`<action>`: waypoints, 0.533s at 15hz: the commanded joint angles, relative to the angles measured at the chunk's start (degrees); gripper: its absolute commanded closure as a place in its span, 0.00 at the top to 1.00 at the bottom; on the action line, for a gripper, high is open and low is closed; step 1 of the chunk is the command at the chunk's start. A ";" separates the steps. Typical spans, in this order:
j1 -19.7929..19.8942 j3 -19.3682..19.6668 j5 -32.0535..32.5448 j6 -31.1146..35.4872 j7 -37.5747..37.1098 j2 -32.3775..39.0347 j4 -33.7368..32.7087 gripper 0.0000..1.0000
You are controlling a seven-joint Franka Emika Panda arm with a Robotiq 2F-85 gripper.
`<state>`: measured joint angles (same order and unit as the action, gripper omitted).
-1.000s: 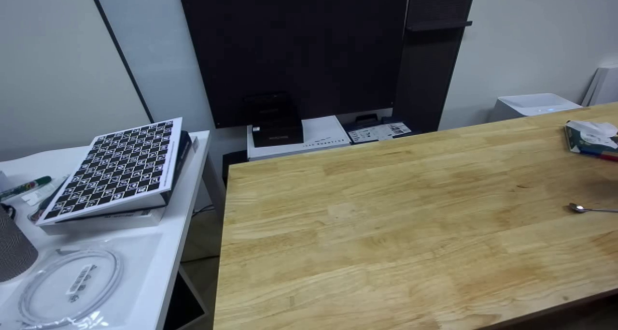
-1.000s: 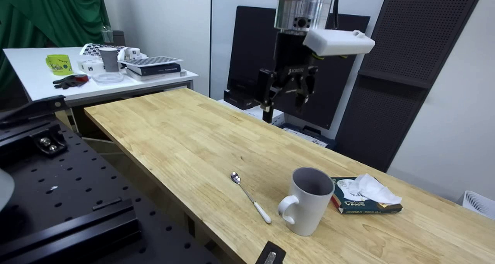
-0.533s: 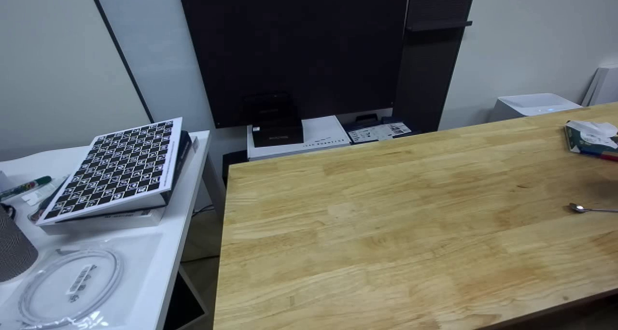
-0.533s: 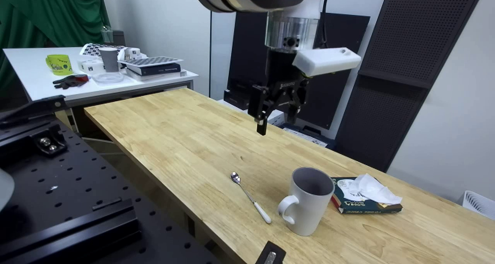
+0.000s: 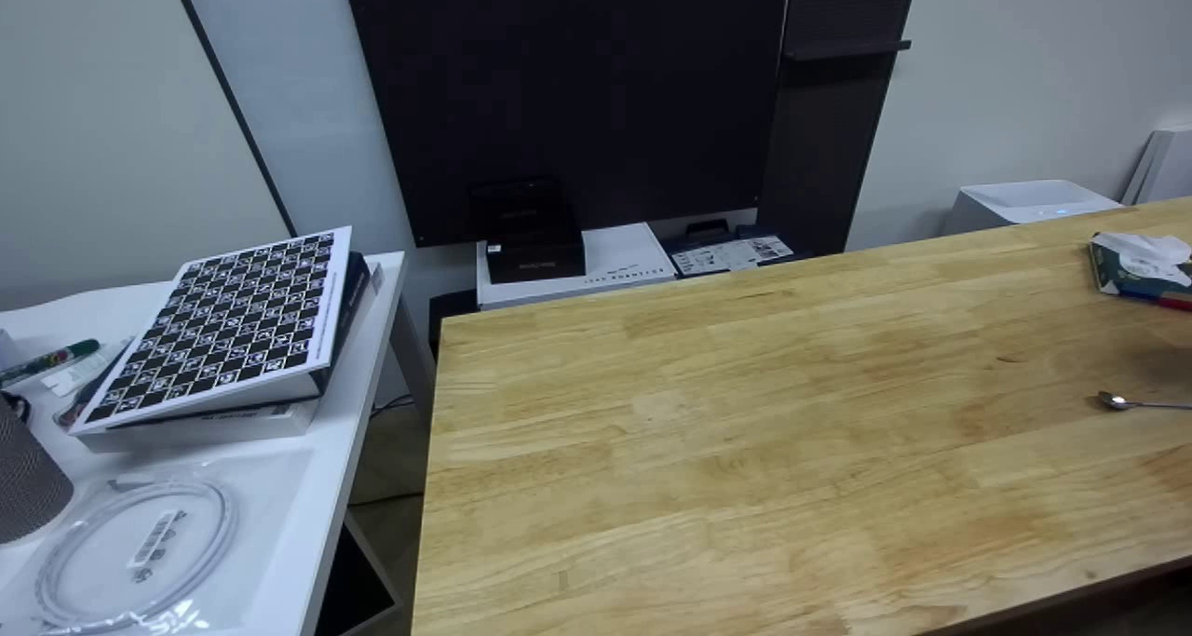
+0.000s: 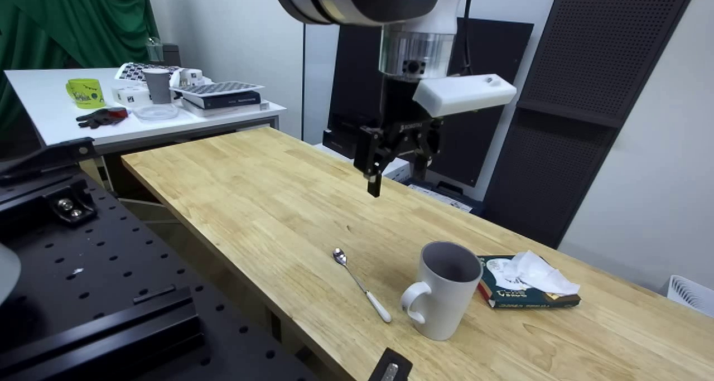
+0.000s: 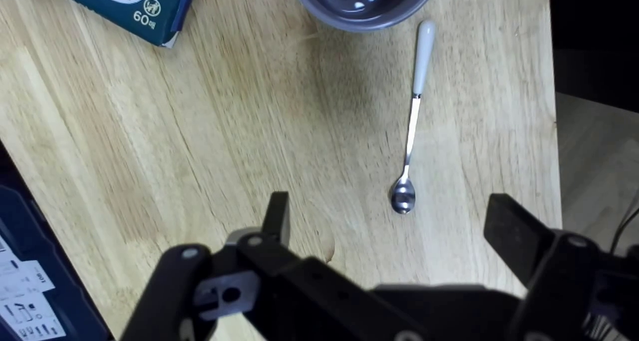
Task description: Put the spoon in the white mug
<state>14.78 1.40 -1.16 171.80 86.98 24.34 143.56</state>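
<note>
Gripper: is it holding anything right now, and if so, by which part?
Nothing is held: the gripper hangs open above the table, where the spoon lies untouched.

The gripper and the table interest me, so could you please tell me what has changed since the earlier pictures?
In an exterior view, the gripper has come down and shifted slightly toward that picture's left; more of the arm shows above. Nothing has been taken hold of or let go, and the jaws stay open. The spoon, the white mug and the green packet have stayed where they were.
</note>
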 commanded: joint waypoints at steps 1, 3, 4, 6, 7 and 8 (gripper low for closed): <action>1.56 -1.05 3.00 -0.03 -2.47 -0.03 0.00 1.00; 1.56 -1.04 3.03 0.03 -2.60 0.01 0.00 1.00; 1.56 -1.04 3.03 0.05 -2.62 0.01 0.00 1.00; 2.63 -2.00 2.68 -0.48 -2.33 0.16 -0.03 1.00; 2.16 -1.44 3.04 0.89 -3.13 0.89 0.15 1.00; 2.91 -2.13 3.00 1.24 -2.81 1.92 0.01 1.00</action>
<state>15.35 0.94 0.09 171.57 86.39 24.46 143.59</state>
